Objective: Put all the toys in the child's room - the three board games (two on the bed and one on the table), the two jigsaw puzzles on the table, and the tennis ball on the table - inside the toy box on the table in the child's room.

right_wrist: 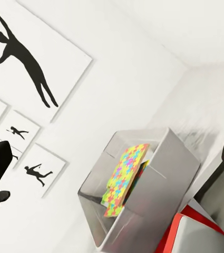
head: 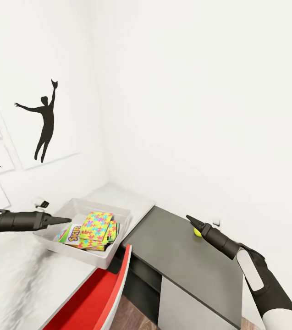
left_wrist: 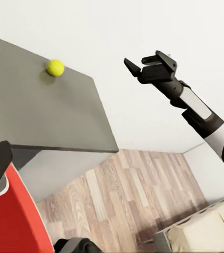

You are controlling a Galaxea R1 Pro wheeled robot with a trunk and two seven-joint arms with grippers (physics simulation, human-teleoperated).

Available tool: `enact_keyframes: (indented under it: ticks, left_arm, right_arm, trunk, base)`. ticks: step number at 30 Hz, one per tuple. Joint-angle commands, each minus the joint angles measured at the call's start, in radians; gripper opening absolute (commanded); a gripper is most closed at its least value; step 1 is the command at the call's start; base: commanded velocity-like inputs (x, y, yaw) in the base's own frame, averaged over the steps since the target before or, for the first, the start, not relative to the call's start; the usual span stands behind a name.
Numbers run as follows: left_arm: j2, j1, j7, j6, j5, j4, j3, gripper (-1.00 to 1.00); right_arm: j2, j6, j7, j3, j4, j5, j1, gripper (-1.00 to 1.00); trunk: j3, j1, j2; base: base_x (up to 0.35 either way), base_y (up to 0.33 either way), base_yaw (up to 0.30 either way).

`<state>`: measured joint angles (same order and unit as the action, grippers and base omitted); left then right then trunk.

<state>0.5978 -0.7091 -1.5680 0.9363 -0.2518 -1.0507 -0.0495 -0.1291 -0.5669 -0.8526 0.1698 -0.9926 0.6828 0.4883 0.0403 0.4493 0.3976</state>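
My left gripper (head: 65, 220) hovers at the toy box (head: 118, 213) rim; I cannot tell its jaw state. Inside the box: jigsaw puzzles (head: 97, 225) stacked over a board game (head: 70, 234). The tennis ball (head: 197, 232) sits on the dark grey table (head: 178, 256), just beside my right gripper (left_wrist: 142, 65), jaws apart, empty.

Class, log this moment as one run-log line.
right gripper: open, near ball | ball: on grey table | puzzles: in box
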Motion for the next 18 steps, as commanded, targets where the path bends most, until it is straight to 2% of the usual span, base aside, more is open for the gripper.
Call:
enact_keyframes:
  ticks: [1,5,9,16,18]
  left_arm:
    - [0.003,-0.001,-0.003,0.011,-0.003,-0.010,-0.003,1.00]
    - [0.008,-0.001,-0.003,0.032,-0.009,-0.073,-0.004,1.00]
    - [0.001,-0.001,-0.003,0.069,-0.016,-0.130,-0.005,1.00]
    - [-0.051,-0.002,-0.003,0.097,-0.010,-0.169,-0.007,1.00]
    - [-0.058,-0.002,-0.003,0.094,-0.009,-0.170,-0.008,1.00]
  right_arm:
    - [0.000,-0.007,0.000,0.001,0.000,0.005,0.001,1.00]
    - [0.001,-0.006,0.001,0.001,0.000,0.005,0.001,1.00]
    - [0.003,-0.006,0.004,0.002,0.000,0.004,0.001,1.00]
    - [-0.002,0.007,0.012,0.002,0.000,0.004,0.001,1.00]
    - [-0.004,0.015,0.012,0.002,0.001,0.005,0.001,1.00]
  trunk:
    - [0.002,0.001,0.002]
    - [0.002,0.001,0.002]
    - [0.002,0.001,0.002]
    - [0.002,0.001,0.002]
    - [0.002,0.001,0.002]
  base:
    - [0.000,0.000,-0.006]
    - [0.000,0.000,-0.003]
    - [0.000,0.000,0.000]
    - [0.000,0.000,0.000]
    - [0.000,0.000,0.000]
